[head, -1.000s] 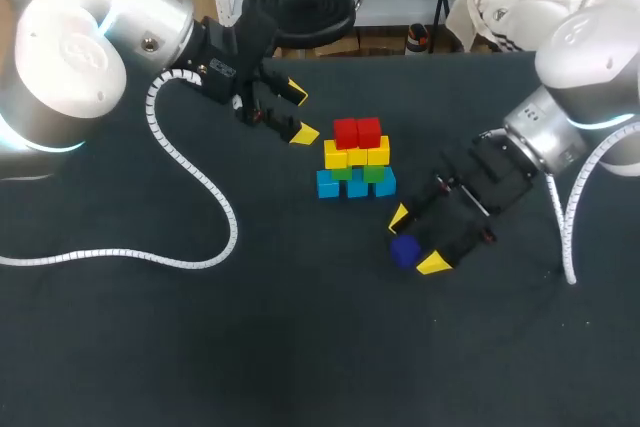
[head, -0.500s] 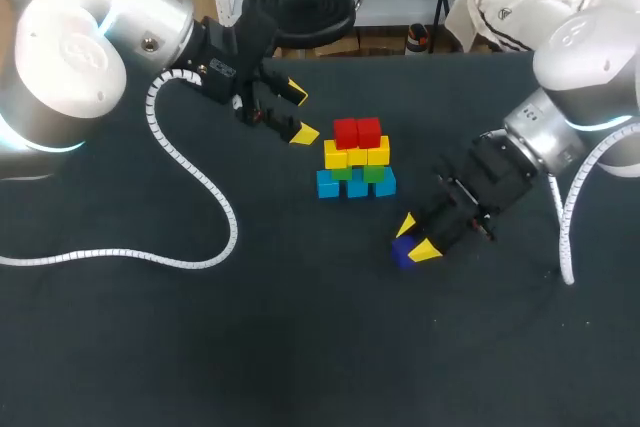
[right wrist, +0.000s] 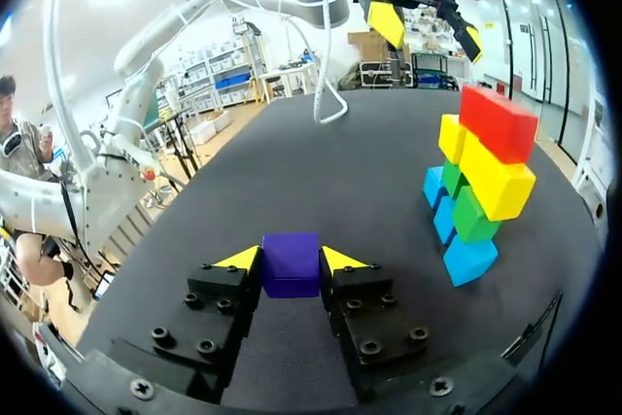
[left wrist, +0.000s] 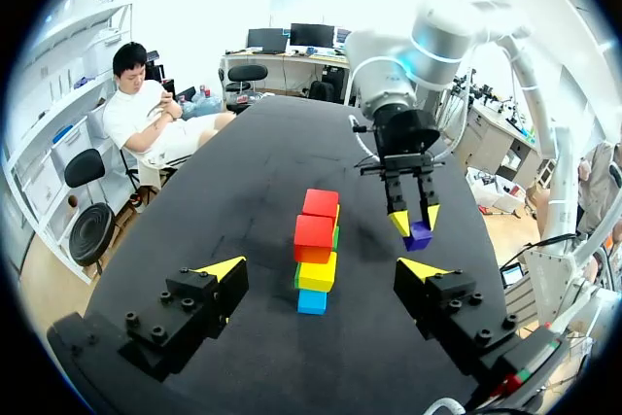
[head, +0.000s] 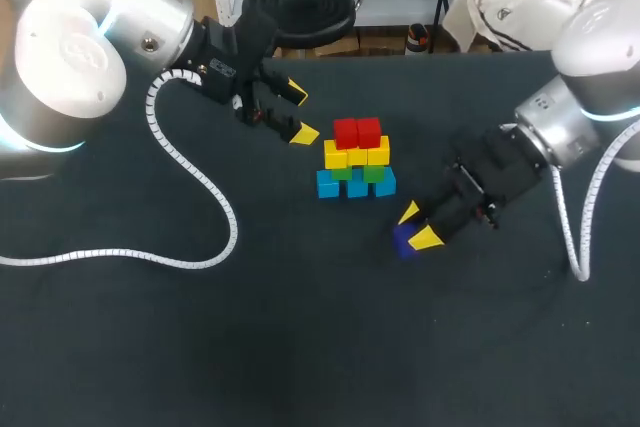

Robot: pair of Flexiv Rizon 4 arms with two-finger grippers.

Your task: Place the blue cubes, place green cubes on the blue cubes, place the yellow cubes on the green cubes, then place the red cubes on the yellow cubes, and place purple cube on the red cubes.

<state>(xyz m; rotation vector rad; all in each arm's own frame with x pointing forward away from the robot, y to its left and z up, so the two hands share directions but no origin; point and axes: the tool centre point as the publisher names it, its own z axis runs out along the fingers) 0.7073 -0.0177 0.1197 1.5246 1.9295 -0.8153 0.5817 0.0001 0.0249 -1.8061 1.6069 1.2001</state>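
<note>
A stack of cubes stands mid-table: blue cubes [head: 356, 185] at the base, green cubes [head: 374, 173] on them, yellow cubes [head: 357, 156] above, and red cubes [head: 357, 132] on top. The same stack shows in the left wrist view ahead of the fingers, red cubes [left wrist: 316, 230] uppermost, and in the right wrist view beside the gripper, with its yellow cubes [right wrist: 496, 175]. My right gripper [head: 416, 226] is shut on the purple cube [right wrist: 291, 262], held just off the table to the right front of the stack. The purple cube [head: 403, 239] peeks between the yellow tips. My left gripper [head: 298, 114] hangs open behind and left of the stack, holding nothing.
A white corrugated cable [head: 190, 187] loops from my left arm across the table's left side. The dark table [head: 300, 347] stretches bare in front of the stack.
My right gripper closed on the purple cube and has lifted it slightly up. My left arm has not moved.
</note>
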